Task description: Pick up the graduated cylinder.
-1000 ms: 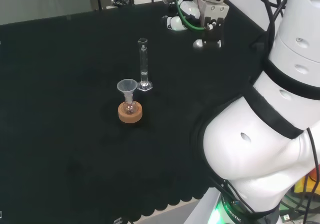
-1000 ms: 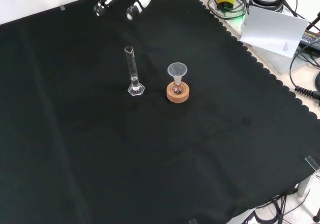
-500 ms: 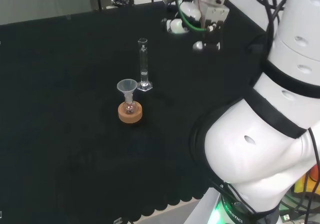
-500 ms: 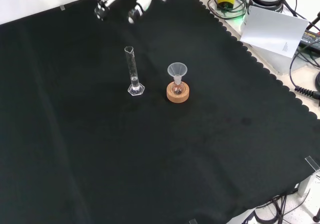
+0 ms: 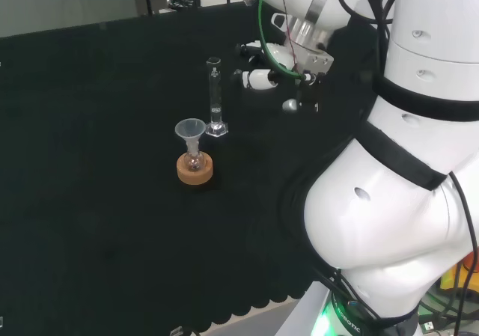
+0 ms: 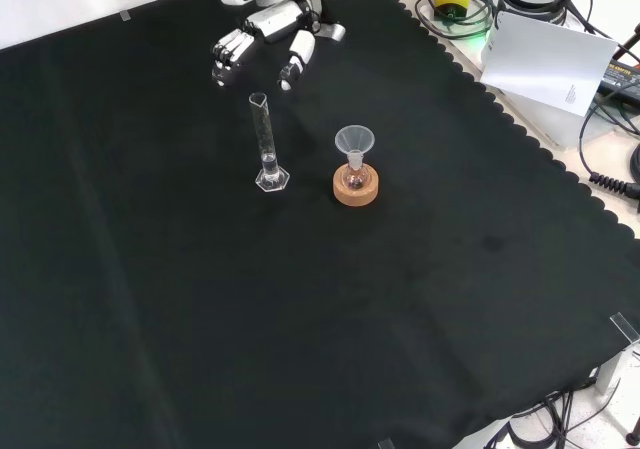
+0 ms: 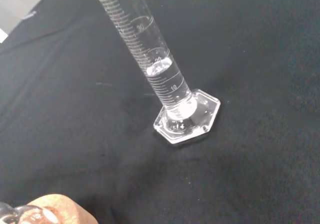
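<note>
A tall clear graduated cylinder [image 5: 215, 96] [image 6: 265, 141] [image 7: 150, 52] stands upright on its hexagonal foot in the middle of the black cloth, with a little clear liquid at the bottom. The hand [image 5: 263, 76] [image 6: 268, 41] hovers apart from it, to the right of the cylinder's upper part in the head view and above it in the front view. Its fingers are spread and relaxed, holding nothing.
A small flask with a clear funnel [image 5: 191, 132] [image 6: 354, 144] sits on a cork ring [image 5: 194, 168] [image 6: 355, 186] [image 7: 55, 210] close beside the cylinder. The arm's white links [image 5: 389, 201] fill the head view's right. Cables and paper [image 6: 555, 59] lie past the cloth's scalloped edge.
The hand has come down from the cloth's far edge toward the cylinder, now close to its top. The cylinder and the flask have not moved.
</note>
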Controlling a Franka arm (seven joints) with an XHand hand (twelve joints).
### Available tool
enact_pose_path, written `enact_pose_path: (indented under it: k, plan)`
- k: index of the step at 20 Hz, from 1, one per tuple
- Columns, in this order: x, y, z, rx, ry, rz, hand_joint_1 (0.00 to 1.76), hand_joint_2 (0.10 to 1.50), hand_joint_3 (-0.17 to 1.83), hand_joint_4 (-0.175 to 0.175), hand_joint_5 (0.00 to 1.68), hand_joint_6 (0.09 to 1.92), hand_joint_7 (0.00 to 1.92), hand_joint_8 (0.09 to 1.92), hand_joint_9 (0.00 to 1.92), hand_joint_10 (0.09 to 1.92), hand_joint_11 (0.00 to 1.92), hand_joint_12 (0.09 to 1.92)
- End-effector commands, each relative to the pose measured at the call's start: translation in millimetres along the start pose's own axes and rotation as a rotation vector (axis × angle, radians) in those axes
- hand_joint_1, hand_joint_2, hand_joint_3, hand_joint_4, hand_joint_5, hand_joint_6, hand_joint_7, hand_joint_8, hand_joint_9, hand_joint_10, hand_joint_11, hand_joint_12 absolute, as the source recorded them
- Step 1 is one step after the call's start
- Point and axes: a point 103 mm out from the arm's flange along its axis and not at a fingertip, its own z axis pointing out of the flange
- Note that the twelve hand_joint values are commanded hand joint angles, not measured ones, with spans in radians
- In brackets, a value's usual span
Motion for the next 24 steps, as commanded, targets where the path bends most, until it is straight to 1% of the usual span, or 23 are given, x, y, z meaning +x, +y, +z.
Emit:
enact_pose_path:
  k: [1,6,10,15,18,20,21,24]
  plan:
    - [-12.4,-0.5,22.8,-0.028,0.140,-0.029,0.74,1.02,-0.14,-0.055,0.40,0.09,0.19,0.68,0.41,0.67,0.10,1.40]
    - [-15.2,5.3,31.6,-0.016,0.206,-0.045,0.82,0.98,-0.17,-0.054,0.41,0.09,0.22,0.68,0.42,0.66,0.11,1.39]
    - [-13.2,11.4,39.0,0.005,0.261,-0.079,0.87,0.96,-0.17,-0.054,0.42,0.09,0.21,0.67,0.43,0.65,0.11,1.39]
    - [-6.5,19.7,45.7,-0.010,0.290,-0.123,0.91,0.95,-0.17,-0.055,0.42,0.09,0.24,0.67,0.46,0.64,0.13,1.38]
    - [-4.5,23.9,49.0,-0.014,0.311,-0.134,0.92,0.95,-0.17,-0.055,0.44,0.09,0.26,0.67,0.48,0.62,0.14,1.38]
    - [-4.1,27.3,51.6,0.001,0.343,-0.134,0.92,0.95,-0.17,-0.055,0.44,0.09,0.27,0.67,0.48,0.62,0.15,1.38]
    - [-3.5,28.1,52.4,-0.004,0.350,-0.139,0.93,0.95,-0.17,-0.054,0.44,0.09,0.27,0.67,0.49,0.62,0.15,1.37]
    - [-2.3,31.5,55.3,-0.008,0.378,-0.168,0.96,0.96,-0.17,-0.053,0.45,0.09,0.26,0.66,0.48,0.61,0.14,1.37]
